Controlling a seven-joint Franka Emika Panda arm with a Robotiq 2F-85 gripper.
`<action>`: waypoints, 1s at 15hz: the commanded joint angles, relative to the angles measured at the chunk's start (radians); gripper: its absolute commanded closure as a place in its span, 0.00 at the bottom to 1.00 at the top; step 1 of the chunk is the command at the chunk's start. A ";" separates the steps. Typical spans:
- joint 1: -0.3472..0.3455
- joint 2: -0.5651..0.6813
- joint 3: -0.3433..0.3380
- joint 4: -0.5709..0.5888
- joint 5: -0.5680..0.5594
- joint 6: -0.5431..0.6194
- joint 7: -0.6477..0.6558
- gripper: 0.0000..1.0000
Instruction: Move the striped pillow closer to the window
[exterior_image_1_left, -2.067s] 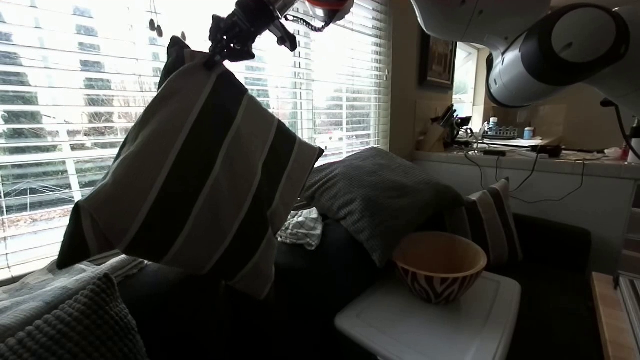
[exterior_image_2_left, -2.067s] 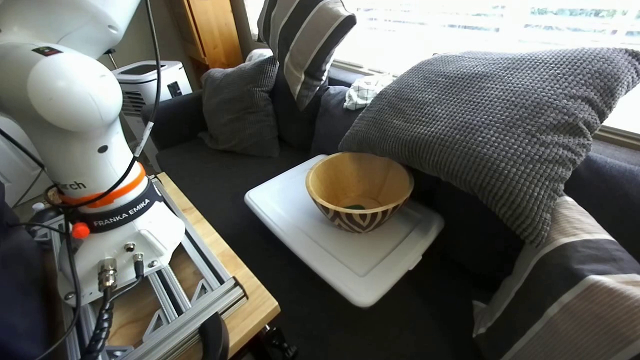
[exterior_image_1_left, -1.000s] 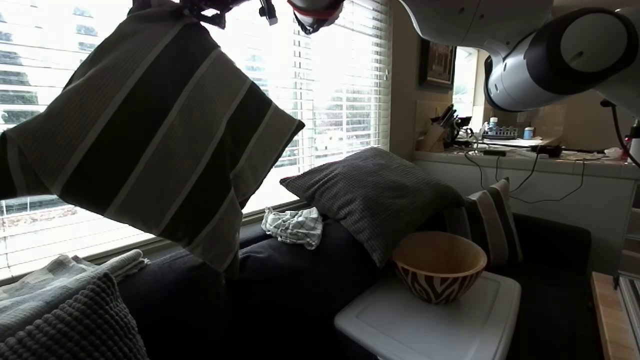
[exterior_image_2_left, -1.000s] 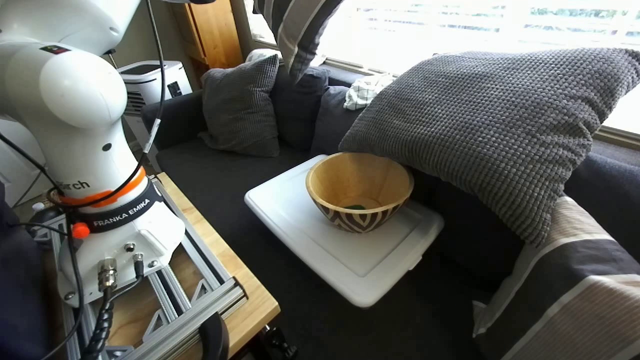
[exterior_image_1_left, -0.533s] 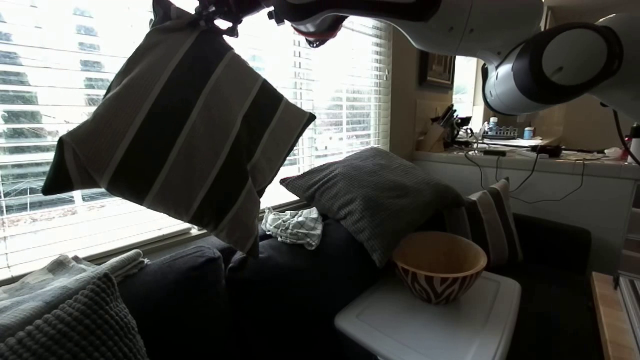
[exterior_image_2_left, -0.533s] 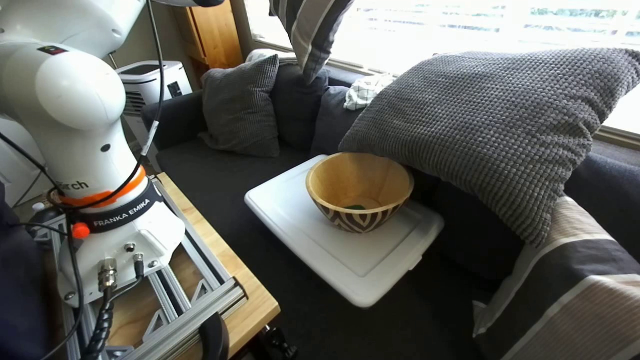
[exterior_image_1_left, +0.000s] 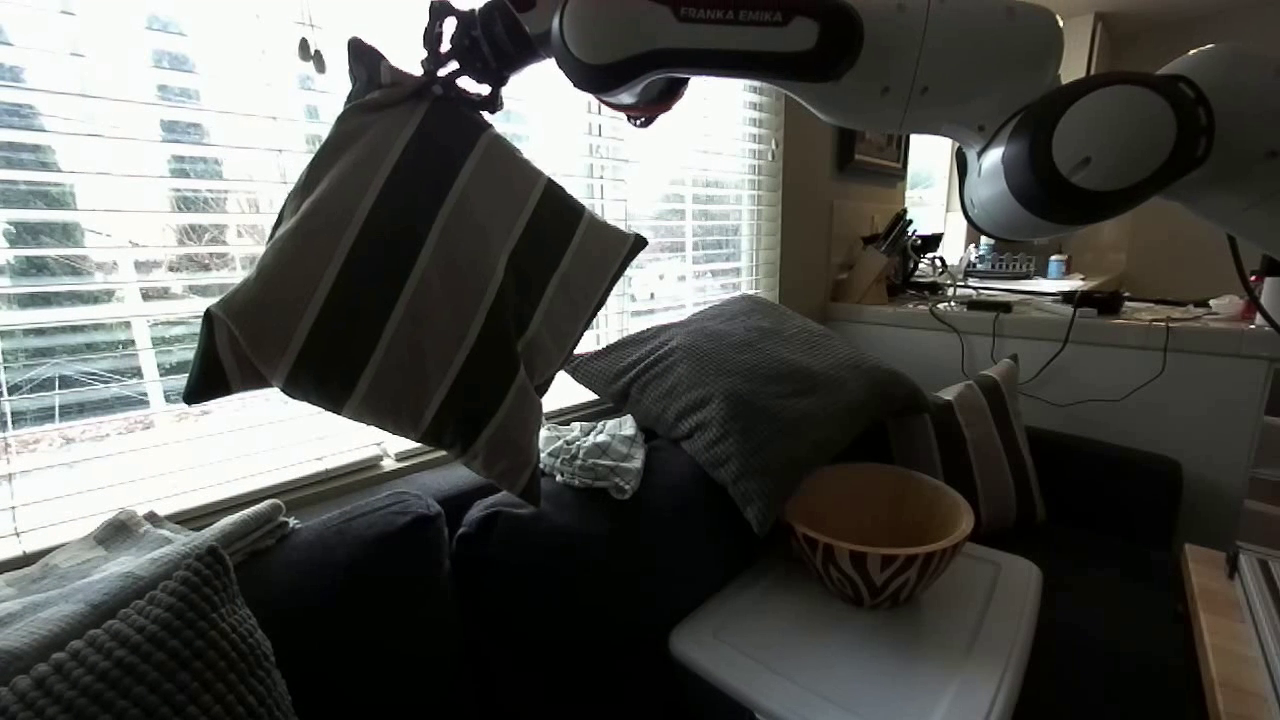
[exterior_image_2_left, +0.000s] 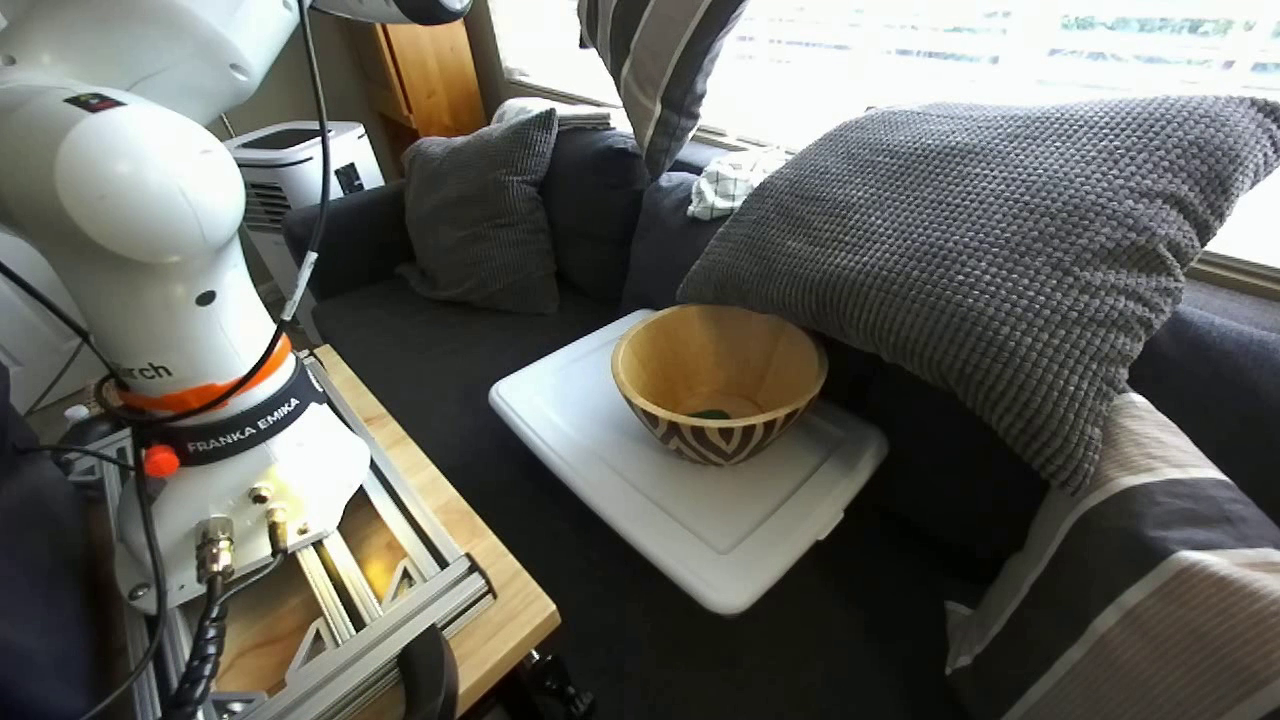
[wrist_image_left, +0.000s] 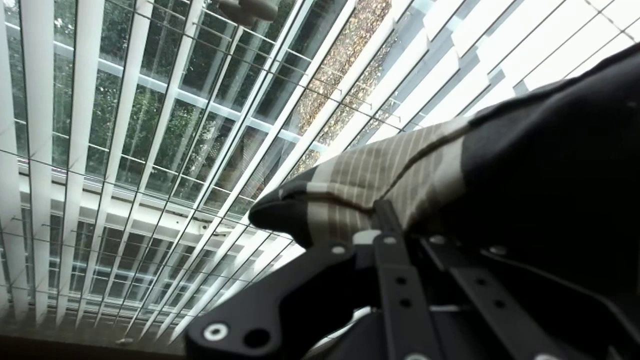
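The striped pillow (exterior_image_1_left: 430, 270) has broad dark and beige stripes. It hangs tilted in the air above the sofa back, in front of the window (exterior_image_1_left: 90, 220). My gripper (exterior_image_1_left: 430, 90) is shut on its upper edge near a corner. In an exterior view only the pillow's lower part (exterior_image_2_left: 665, 80) shows beside the bright window (exterior_image_2_left: 900, 50); the gripper is out of that view. In the wrist view the gripper (wrist_image_left: 392, 220) pinches the pillow's beige fabric (wrist_image_left: 360, 175), with the window's slatted blinds (wrist_image_left: 175, 110) behind. I cannot tell whether the pillow touches the blinds.
A grey ribbed cushion (exterior_image_1_left: 750, 390) leans on the sofa back beside a checked cloth (exterior_image_1_left: 595, 455). A wooden bowl (exterior_image_1_left: 880, 530) stands on a white lid (exterior_image_1_left: 850, 650). Another striped pillow (exterior_image_2_left: 1150, 560) lies at a sofa end. A grey cushion (exterior_image_2_left: 485, 210) sits at the far end.
The held pillow first rose clear of the sofa back, then moved right in both exterior views over the last second. The gripper stays shut on it.
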 joint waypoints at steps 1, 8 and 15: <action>0.001 0.001 -0.001 0.001 -0.002 -0.001 -0.001 0.96; 0.000 0.031 -0.009 0.026 -0.016 0.015 -0.026 0.99; -0.019 0.101 -0.027 0.048 -0.050 0.172 -0.172 0.99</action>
